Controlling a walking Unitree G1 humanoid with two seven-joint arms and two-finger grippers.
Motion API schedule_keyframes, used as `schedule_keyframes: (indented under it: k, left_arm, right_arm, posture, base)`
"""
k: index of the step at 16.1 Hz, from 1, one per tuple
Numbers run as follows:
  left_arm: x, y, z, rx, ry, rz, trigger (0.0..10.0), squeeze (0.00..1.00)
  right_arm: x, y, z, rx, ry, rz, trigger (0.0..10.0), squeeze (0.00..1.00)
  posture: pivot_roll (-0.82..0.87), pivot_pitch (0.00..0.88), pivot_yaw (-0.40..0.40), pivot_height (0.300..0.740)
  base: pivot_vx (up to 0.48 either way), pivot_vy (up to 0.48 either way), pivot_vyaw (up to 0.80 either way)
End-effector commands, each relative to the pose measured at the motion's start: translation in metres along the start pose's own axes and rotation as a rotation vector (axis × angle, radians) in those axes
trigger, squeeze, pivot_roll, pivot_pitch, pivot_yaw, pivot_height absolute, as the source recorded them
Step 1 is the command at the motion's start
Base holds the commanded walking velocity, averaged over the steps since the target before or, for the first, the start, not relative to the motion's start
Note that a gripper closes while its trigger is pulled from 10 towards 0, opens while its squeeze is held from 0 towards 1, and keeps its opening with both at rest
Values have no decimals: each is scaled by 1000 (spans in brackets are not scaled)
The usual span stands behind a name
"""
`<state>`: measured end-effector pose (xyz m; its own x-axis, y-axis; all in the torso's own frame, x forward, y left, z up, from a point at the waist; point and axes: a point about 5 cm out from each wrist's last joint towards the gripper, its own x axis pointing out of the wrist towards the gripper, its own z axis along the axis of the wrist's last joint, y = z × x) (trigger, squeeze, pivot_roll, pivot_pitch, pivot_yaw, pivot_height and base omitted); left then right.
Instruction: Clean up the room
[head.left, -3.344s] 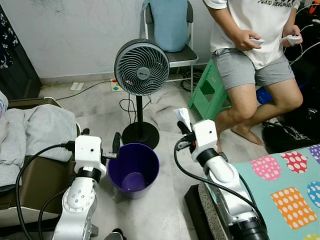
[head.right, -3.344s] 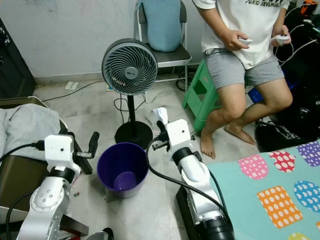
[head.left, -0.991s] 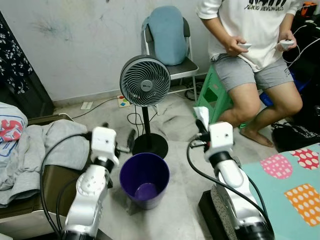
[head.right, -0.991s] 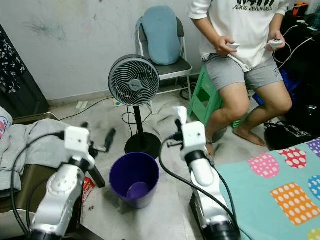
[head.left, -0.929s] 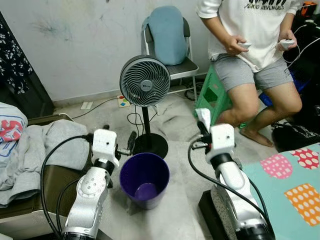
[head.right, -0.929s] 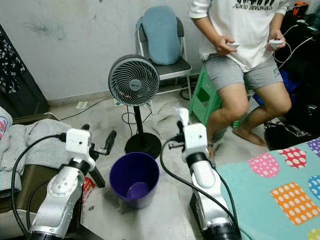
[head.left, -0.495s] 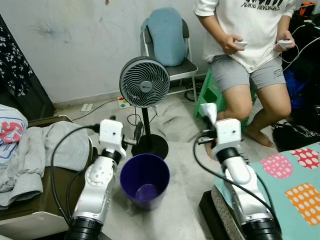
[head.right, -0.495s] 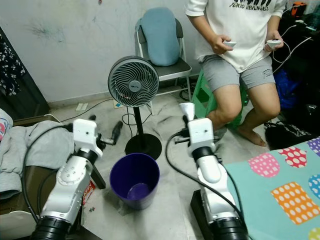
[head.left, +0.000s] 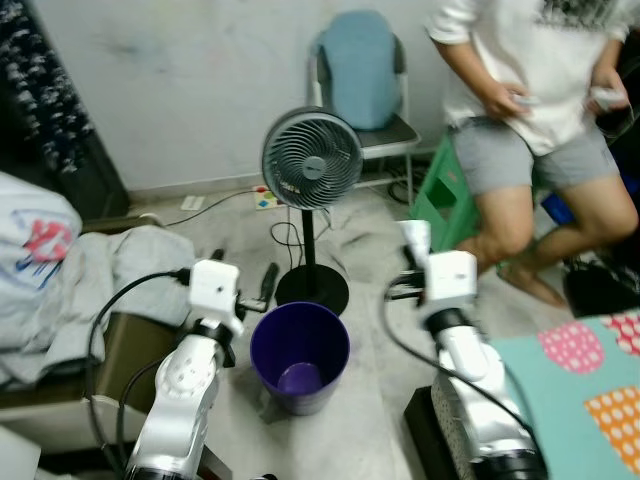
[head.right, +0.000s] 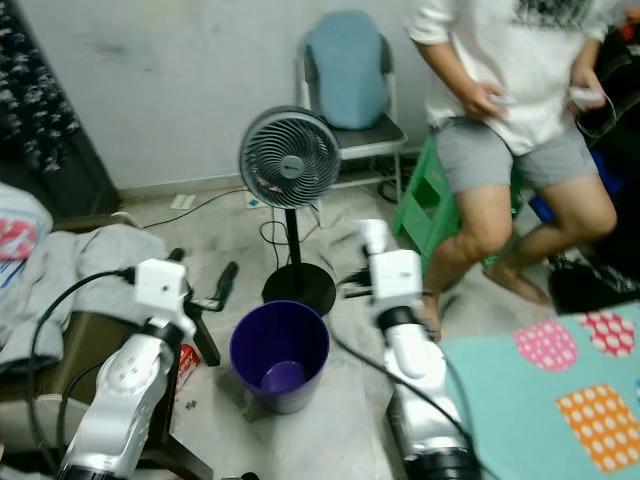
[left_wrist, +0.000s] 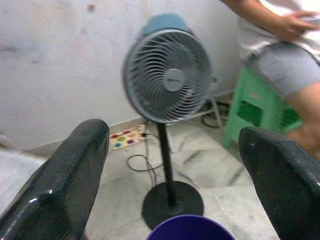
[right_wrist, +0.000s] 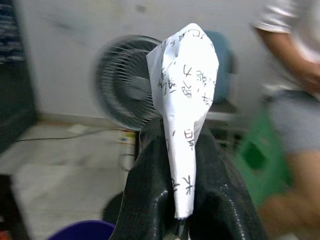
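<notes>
Purple bin (head.left: 299, 350) is sitting on floor between both arms. Right gripper (right_wrist: 183, 200) is pinching a printed paper scrap (right_wrist: 184, 100), holding it up right of the bin, not over it; releasing here risks dropping it on the floor. Left gripper (left_wrist: 175, 165) is hanging spread, empty. Fan (head.left: 312, 160) is standing behind.

My eye views blurred, person (head.left: 530, 120) cut off at top right, bin (left_wrist: 190, 234) clipped at wrist frame's bottom edge
</notes>
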<state>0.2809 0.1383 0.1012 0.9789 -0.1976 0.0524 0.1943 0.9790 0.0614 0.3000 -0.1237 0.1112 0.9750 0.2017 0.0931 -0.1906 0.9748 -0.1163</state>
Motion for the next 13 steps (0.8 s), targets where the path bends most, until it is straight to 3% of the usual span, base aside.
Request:
schedule_keyframes:
  k: [1, 3, 5, 9, 13]
  left_arm:
    - [-1, -1, 4, 3, -7, 17, 10000, 0]
    - [-8, 6, 4, -15, -2, 81, 10000, 0]
    - [-11, 4, 2, -16, 11, 67, 10000, 0]
    - [-6, -8, 0, -25, 31, 1, 10000, 0]
    - [3, -9, 5, -11, 26, -53, 10000, 0]
  right_arm:
    - [2, 1, 4, 3, -5, 23, 10000, 0]
    - [4, 8, 3, 2, 2, 55, 10000, 0]
    - [1, 10, 3, 7, 1, 53, 10000, 0]
    - [-10, -2, -1, 3, 18, -8, 10000, 0]
    - [-10, -7, 3, 14, -2, -75, 10000, 0]
  posture:
    - [-16, 52, 6, 740]
    - [-5, 73, -5, 740]
    - [-19, 81, 10, 740]
    - [-64, 92, 53, 740]
    - [-82, 80, 114, 740]
  base:
    - [0, 0, 0]
    - [0, 0, 0]
    - [0, 0, 550]
    - [0, 0, 139]
    - [0, 0, 0]
